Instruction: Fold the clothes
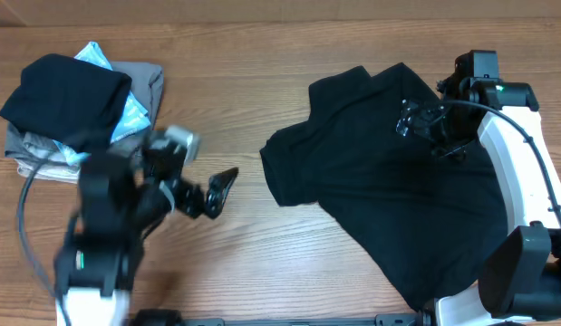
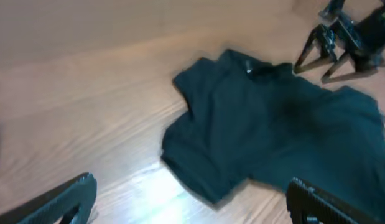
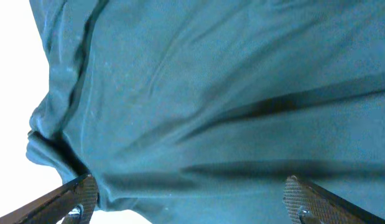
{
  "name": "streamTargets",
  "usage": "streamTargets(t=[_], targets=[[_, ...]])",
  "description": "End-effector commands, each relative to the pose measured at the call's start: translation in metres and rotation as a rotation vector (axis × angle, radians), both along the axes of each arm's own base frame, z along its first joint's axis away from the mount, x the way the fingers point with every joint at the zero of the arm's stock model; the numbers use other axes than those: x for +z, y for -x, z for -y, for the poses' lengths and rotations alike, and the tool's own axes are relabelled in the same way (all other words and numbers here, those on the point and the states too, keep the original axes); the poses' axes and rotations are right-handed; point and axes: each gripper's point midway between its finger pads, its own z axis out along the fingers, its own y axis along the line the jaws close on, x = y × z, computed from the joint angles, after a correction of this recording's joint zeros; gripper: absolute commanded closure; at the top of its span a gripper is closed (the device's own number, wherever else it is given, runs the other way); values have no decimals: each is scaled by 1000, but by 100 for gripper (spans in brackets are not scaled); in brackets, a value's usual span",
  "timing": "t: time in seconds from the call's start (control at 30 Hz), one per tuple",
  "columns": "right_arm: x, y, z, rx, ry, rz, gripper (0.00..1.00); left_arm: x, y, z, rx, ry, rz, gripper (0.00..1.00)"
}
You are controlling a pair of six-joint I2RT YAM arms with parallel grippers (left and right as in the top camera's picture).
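Note:
The black T-shirt lies loosely spread and wrinkled on the right half of the wooden table. It also shows in the left wrist view and fills the right wrist view. My right gripper is open over the shirt's far part, with nothing between its fingers. It is also visible in the left wrist view. My left gripper is open and empty over bare wood, left of the shirt's near edge.
A pile of folded garments sits at the far left: a black one on top, a light-blue patterned one and a grey one beneath. The right arm's white base stands at the right edge.

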Motion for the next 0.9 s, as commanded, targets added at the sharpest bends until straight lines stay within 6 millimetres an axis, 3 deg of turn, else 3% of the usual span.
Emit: streamTargets(t=[0.0, 0.2, 0.3, 0.4, 0.43, 0.47, 0.5, 0.53, 0.67, 0.87], targets=[[11, -6, 0, -4, 2, 41, 0, -15, -28, 32, -123, -100, -168, 0], [11, -6, 0, -4, 2, 41, 0, -73, -67, 83, -217, -191, -327, 0], [11, -6, 0, -4, 2, 41, 0, -115, -73, 87, -251, -240, -412, 0], [11, -6, 0, -4, 2, 41, 0, -143, -75, 88, -255, -256, -487, 1], [11, -6, 0, -4, 2, 41, 0, -151, -77, 89, -255, -259, -499, 10], [11, -6, 0, -4, 2, 41, 0, -157, -79, 90, -255, -260, -507, 34], [11, -6, 0, -4, 2, 41, 0, -172, -86, 91, -253, -266, -520, 74], [11, -6, 0, -4, 2, 41, 0, -182, -90, 90, -242, -281, -528, 83], [11, -6, 0, -4, 2, 41, 0, -210, -101, 85, -212, -329, -546, 95], [11, -6, 0, -4, 2, 41, 0, -221, -120, 88, -141, -291, -532, 96]])
